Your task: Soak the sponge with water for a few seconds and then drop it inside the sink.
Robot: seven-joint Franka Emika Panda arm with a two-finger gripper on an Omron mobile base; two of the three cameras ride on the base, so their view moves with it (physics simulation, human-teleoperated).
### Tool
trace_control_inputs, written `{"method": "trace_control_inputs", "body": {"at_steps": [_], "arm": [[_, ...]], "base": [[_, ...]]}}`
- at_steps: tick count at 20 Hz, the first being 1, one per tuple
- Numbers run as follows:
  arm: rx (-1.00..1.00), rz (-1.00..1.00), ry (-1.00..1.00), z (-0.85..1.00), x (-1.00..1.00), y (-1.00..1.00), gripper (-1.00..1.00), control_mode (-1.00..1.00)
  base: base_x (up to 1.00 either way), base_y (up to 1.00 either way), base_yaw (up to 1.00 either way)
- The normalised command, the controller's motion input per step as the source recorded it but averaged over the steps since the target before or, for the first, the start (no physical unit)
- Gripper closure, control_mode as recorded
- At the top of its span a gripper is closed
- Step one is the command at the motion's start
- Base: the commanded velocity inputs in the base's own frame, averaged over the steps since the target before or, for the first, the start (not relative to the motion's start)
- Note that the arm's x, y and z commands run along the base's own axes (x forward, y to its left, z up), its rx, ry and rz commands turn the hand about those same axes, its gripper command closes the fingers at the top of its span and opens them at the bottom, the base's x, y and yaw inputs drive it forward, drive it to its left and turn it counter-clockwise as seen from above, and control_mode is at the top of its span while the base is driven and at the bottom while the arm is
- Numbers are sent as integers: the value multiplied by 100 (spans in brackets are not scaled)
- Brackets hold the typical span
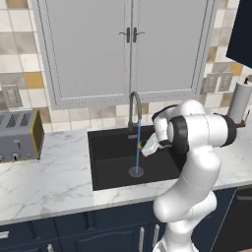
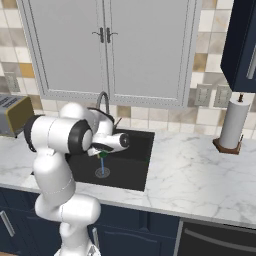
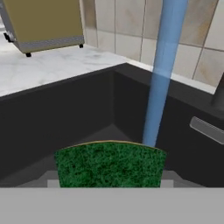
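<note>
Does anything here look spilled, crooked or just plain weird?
Nothing stands out. The water falls straight from the faucet to the drain inside the sink, none on the counter. The gripper holds the sponge at the stream. The toaster and paper towel roll stand upright.

You see the sponge [image 3: 109, 164], dark green scouring face toward you with a thin yellow edge on top, held above the matte-black sink [image 1: 110, 147]. The pale-blue water [image 3: 159, 74] falls in a thin straight stream, passing just beyond the sponge's far upper edge, over the round grey drain [image 1: 136, 171].
</note>
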Motion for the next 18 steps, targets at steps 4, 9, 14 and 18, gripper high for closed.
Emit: {"method": "trace_control_inputs", "body": {"at_steps": [4, 9, 14, 18], "arm": [[0, 0, 0, -9, 14, 0, 100, -100], [0, 0, 0, -21, 29, 0, 100, -100], [0, 0, 0, -22, 29, 0, 100, -100], [0, 0, 0, -12, 23, 0, 100, -100]], "base": [[0, 0, 0], [0, 0, 0], [0, 0, 0], [0, 0, 0]]}}
